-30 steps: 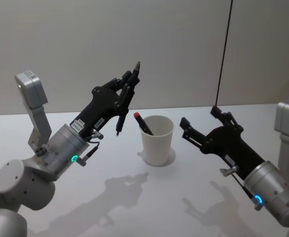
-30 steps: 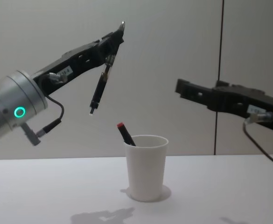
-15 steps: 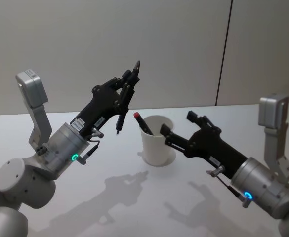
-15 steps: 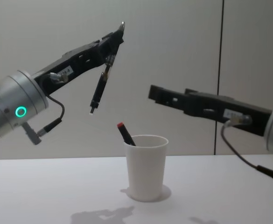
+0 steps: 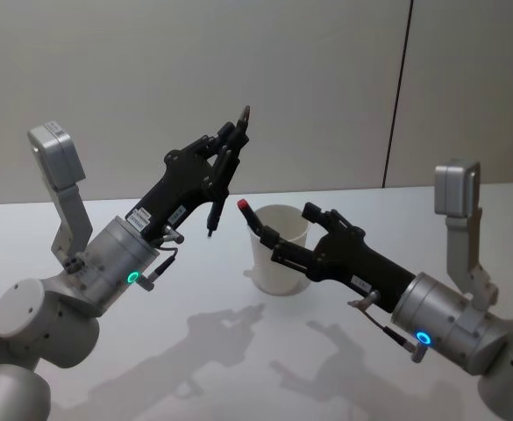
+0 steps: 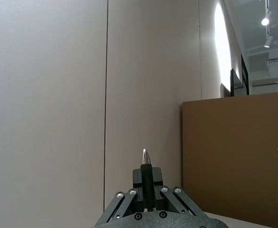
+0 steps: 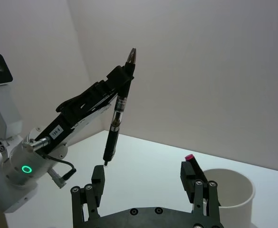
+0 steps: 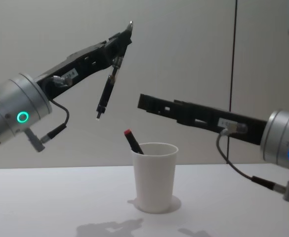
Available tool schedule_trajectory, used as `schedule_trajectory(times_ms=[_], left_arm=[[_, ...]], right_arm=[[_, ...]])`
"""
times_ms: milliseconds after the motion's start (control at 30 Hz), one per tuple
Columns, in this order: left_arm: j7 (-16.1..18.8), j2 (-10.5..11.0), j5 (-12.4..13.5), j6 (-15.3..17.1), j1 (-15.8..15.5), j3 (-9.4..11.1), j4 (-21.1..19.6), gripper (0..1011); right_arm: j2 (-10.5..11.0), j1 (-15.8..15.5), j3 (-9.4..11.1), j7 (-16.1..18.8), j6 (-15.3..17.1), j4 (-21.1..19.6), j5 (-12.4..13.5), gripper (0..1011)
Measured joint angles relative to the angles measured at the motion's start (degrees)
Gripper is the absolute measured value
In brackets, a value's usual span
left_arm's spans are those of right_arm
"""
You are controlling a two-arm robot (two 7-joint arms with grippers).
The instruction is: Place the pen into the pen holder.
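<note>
The left claw (image 5: pixel 230 145) was raised high above the surface (image 5: pixel 195 351), on the robot's left of the pen holder (image 5: pixel 280 254), and was clenched on a black pen (image 5: pixel 214 210). It gripped the pen near the upper end, so a short pointed tip stuck out above the fingers. The long barrel hung down at a slant, and its lower end was in the air, above the rim of the pen holder and off to the left of it, touching nothing.

The pen holder, a white paper cup, stood upright on the surface near the middle. A red-capped pen (image 5: pixel 247 210) already leaned inside it, its cap poking out over the rim on the left side.

The right claw (image 5: pixel 287 224) reached in from the robot's right, level and above the cup. From the chest view its tip (image 8: pixel 142 101) sat above the red cap, lower than the left claw and apart from the hanging pen. The right claw was released. In its wrist view the two fingers (image 7: pixel 97 178) stood well apart with nothing between them, and the cup (image 7: pixel 229 187) lay beyond one of them.
</note>
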Motion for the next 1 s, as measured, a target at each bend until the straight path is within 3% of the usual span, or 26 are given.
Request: schedule_trajectory(times_ms=[400, 1000], left_arm=[[-0.7, 0.0, -0.4, -0.1, 0.0, 0.2, -0.1, 127], [-0.9, 0.4, -0.7, 0.1, 0.9, 0.5, -1.7, 127]], right_arm=[[-1.1, 2.5, -0.3, 5.1, 0.9, 3.4, 3.3, 1002], [-2.1, 4.7, -1.0, 7.4, 0.8, 6.1, 5.1, 1002]])
